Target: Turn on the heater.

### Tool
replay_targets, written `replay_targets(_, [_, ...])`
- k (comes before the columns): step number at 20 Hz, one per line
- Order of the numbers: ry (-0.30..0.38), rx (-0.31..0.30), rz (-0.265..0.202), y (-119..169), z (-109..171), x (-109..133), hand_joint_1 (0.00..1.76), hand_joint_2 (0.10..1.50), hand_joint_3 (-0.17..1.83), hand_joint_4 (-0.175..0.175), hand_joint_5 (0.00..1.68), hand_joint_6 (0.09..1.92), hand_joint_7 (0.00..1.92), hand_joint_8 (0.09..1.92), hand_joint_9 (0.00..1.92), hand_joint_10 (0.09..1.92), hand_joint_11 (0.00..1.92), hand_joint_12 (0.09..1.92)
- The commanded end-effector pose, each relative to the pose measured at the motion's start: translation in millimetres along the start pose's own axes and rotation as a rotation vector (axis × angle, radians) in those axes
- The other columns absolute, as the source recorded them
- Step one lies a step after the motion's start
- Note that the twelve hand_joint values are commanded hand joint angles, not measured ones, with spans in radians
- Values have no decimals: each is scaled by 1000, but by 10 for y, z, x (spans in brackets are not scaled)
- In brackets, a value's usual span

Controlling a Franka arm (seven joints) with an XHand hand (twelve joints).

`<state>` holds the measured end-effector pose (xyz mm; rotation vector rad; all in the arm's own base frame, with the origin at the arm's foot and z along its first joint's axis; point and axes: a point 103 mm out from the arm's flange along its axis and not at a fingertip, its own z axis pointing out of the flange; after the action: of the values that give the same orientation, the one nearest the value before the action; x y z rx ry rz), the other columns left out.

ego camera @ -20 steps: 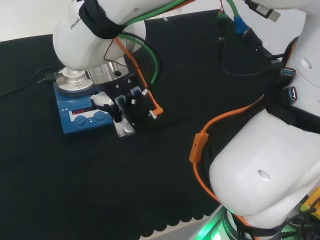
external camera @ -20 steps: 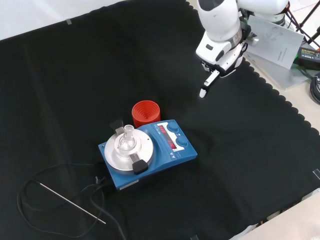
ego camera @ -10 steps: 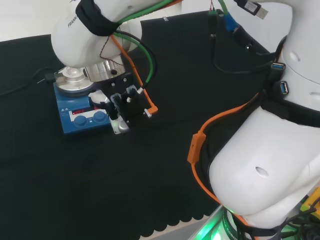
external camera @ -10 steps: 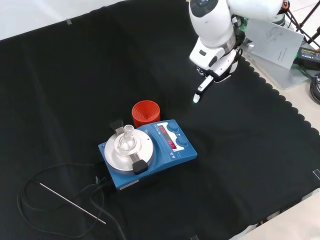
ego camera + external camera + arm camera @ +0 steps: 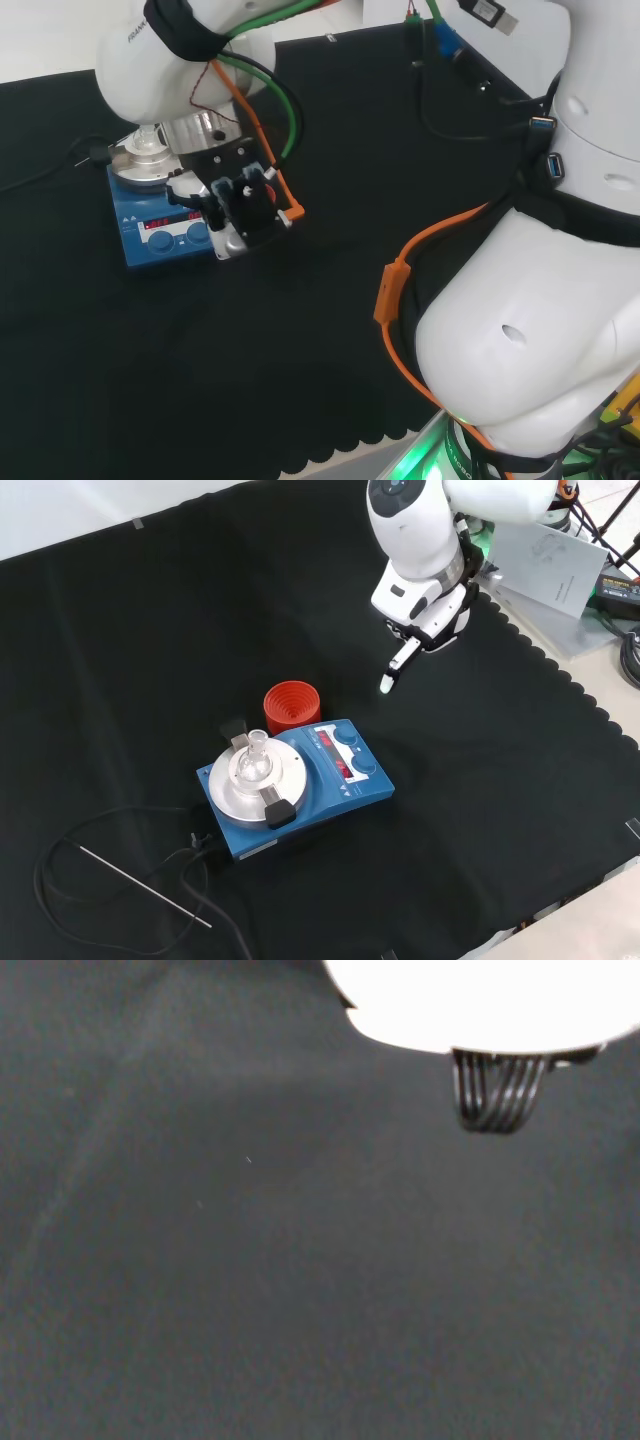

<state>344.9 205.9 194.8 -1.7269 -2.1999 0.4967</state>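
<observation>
I judge the heater [image 5: 297, 787] heavy and rigid enough to stay put under a press, so I'd touch only a front knob [image 5: 363, 765], keeping clear of the fragile glass flask [image 5: 251, 763] on its plate. It's a blue box on the tabletop [image 5: 140, 630], just before a red stand [image 5: 291, 707]. My robot hand [image 5: 422, 615] hovers well apart with one finger [image 5: 396, 666] extended, the rest tucked.

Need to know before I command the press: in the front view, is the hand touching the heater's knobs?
No. The hand hangs over bare cloth, clearly apart from the heater and its blue knobs.
</observation>
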Motion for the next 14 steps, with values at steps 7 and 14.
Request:
replay_targets(7, [-36,15,-20,71,48,136,1644,505,1268,-35,6,497,1798,1445,1815,1416,1585,1499])
replay_targets(14, [-70,28,-5,137,152,129,1644,502,1271,-36,10,495,1799,1445,1813,1419,1582,1498])
